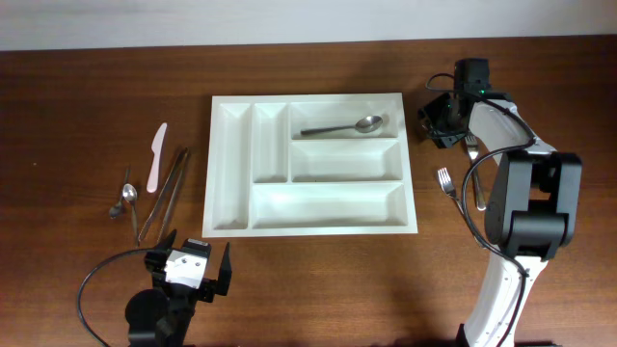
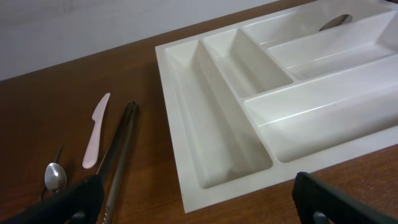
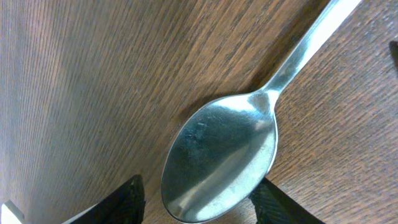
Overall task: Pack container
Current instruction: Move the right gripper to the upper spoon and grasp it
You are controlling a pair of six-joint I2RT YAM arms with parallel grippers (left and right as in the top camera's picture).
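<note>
Spoon (image 3: 217,155) lies within parted right end effector (image 3: 202,202), fork (image 1: 445,181) nearby; left end effector (image 2: 199,202) parted too.

The table (image 1: 96,87) is red-brown wood with fine dark grain. At centre frame the tray (image 1: 308,97) is plain creamy white. The knife (image 1: 156,156) at the left is pale pink. The tongs (image 1: 164,193) look dull grey, though the overhead view is small. In the right wrist view the spoon (image 3: 221,158) is bright silver with faint scuffs. The right arm (image 1: 501,280) is white with black joints.
</note>
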